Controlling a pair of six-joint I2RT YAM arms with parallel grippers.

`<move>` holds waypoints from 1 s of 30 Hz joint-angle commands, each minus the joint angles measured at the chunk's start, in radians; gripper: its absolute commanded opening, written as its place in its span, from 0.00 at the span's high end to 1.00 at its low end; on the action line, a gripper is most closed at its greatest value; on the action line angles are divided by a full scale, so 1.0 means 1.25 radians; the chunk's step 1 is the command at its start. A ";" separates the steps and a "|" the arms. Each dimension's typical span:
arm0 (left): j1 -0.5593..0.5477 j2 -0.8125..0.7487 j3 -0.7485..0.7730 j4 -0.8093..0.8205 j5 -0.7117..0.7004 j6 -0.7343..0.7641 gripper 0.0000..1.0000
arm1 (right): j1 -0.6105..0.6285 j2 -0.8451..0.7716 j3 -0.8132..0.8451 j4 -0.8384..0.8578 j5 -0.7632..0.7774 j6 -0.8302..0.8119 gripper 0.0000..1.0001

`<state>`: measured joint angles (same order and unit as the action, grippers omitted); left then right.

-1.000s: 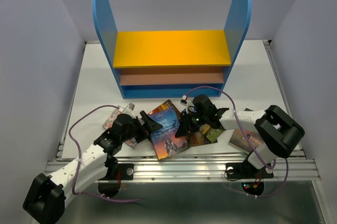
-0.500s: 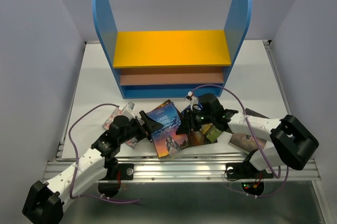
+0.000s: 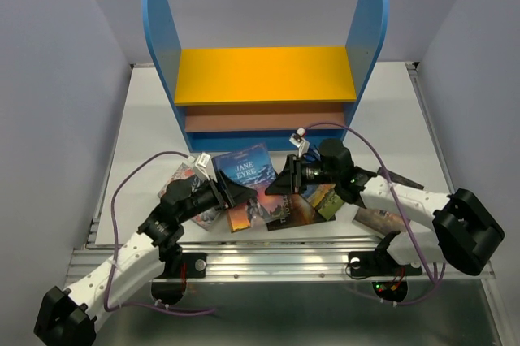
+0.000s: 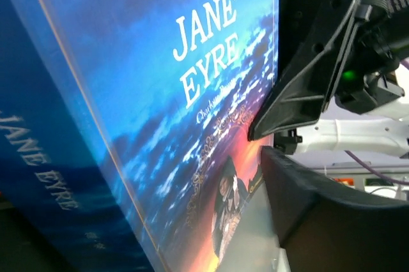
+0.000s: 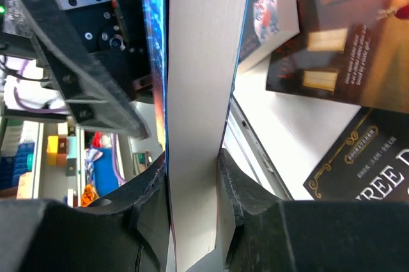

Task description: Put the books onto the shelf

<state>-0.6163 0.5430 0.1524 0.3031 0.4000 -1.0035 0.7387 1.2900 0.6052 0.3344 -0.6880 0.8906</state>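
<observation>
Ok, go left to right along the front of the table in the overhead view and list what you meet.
Far-left book → Jane Eyre book, standing up → right gripper, clamped on its edge → far-right book, lying flat.

White left arm [image 3: 122,258] and right arm [image 3: 404,200], black joints [image 3: 465,232], looping purple cables [image 3: 114,198].

Both arms reaching inward, left pincer [image 3: 236,193] spread wide, right pincer [image 3: 284,182] clamped
</observation>
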 commanded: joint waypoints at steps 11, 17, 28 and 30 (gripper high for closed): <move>-0.008 -0.088 0.038 0.080 0.057 -0.015 0.41 | -0.053 -0.012 0.142 0.032 -0.072 -0.085 0.99; -0.006 -0.077 0.047 0.074 0.042 -0.013 0.75 | -0.068 -0.002 0.166 -0.015 -0.085 -0.115 0.99; -0.008 -0.079 0.099 0.064 -0.045 -0.015 1.00 | -0.087 -0.022 0.269 -0.267 0.139 -0.280 0.14; -0.006 -0.080 0.128 0.061 -0.091 -0.015 1.00 | -0.087 -0.044 0.300 -0.376 0.322 -0.301 0.00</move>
<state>-0.6216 0.4702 0.2008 0.2790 0.3656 -1.0283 0.6529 1.3098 0.8593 0.0235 -0.6209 0.6312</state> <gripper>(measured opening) 0.394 0.947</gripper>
